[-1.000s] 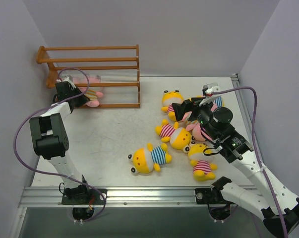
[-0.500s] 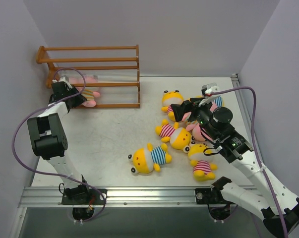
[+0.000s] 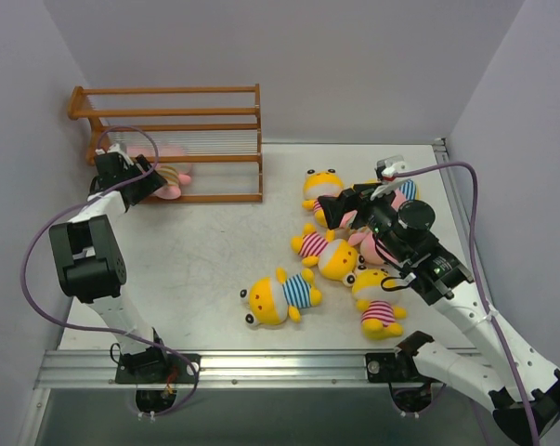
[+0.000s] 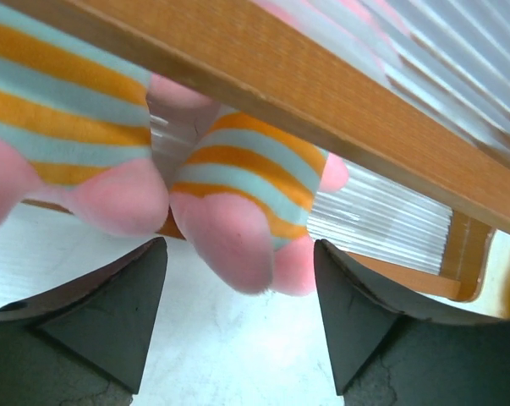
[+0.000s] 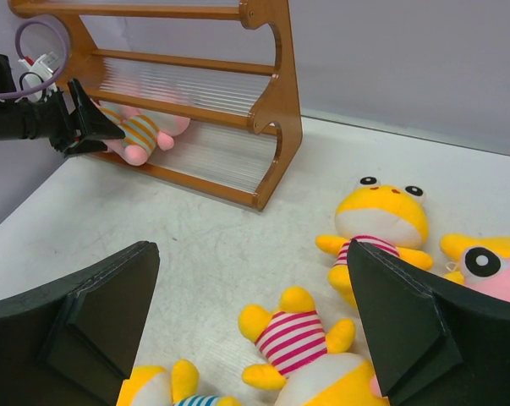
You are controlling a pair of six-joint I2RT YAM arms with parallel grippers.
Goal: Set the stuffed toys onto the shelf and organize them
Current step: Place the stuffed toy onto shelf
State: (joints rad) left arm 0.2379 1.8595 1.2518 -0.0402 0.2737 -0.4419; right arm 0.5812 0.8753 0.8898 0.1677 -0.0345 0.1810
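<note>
The shelf (image 3: 177, 139) stands at the back left. A pink stuffed toy (image 3: 171, 177) in a tan-striped shirt lies on its bottom tier. My left gripper (image 3: 142, 179) is at the shelf's left end, open. In the left wrist view the pink toy's (image 4: 238, 211) feet hang just beyond the spread fingers (image 4: 111, 313), under a shelf rail (image 4: 339, 93), touching neither. My right gripper (image 3: 340, 209) hangs wide open and empty above the loose toys. Below it lie a yellow toy in pink stripes (image 5: 298, 340) and another (image 5: 381, 222).
Loose on the table's right half: a yellow toy in blue stripes (image 3: 281, 295), yellow ones in pink stripes (image 3: 324, 189) (image 3: 326, 253) (image 3: 379, 307), and pink toys (image 3: 368, 240) partly under the right arm. A metal rail (image 3: 261, 367) runs along the near edge. Walls close in on both sides.
My left gripper has opened and let go of the pink toy, which stays on the bottom tier. The left arm has drawn back slightly to the left. The right arm has hardly moved.
</note>
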